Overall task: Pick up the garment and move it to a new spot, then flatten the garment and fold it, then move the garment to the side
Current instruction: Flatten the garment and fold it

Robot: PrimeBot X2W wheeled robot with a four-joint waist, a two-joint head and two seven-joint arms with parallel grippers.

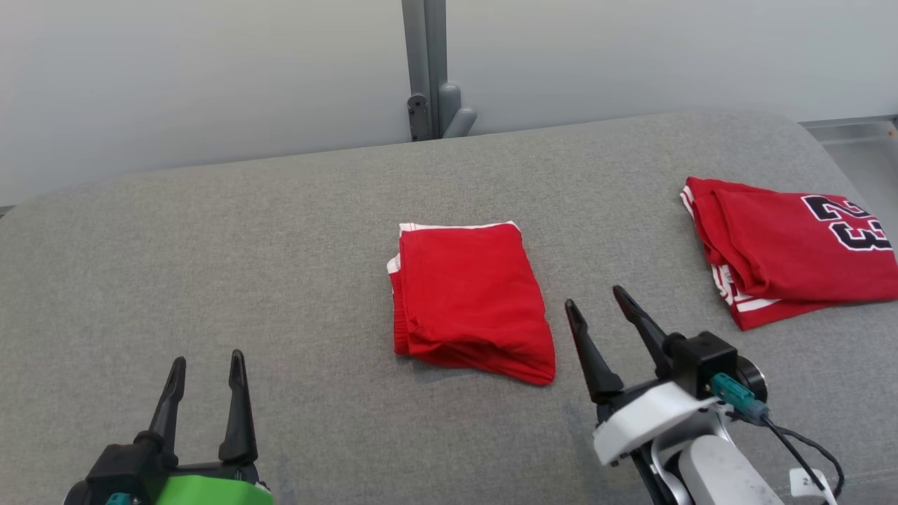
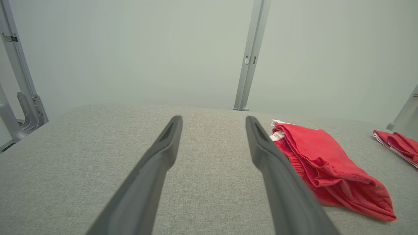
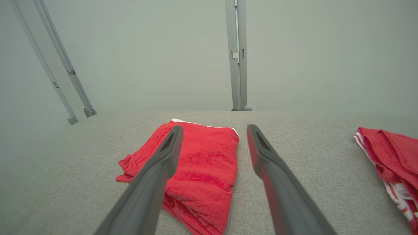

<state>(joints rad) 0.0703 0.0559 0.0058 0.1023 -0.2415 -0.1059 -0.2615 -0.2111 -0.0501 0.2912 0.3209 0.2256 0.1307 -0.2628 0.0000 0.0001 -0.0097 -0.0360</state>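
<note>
Fold looks done; you are now facing the move-aside step.
Garment [image 1: 466,298] is lying folded at the middle of the surface [image 1: 210,245]; left tool [image 1: 208,358] and right tool [image 1: 593,297] are hanging released, empty; next move is calling for an edge grip.

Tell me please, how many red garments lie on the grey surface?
2. A folded plain red garment lies in the middle of the grey surface; a red jersey numbered 23 lies at the right, partly cut off by the head view's edge.
</note>
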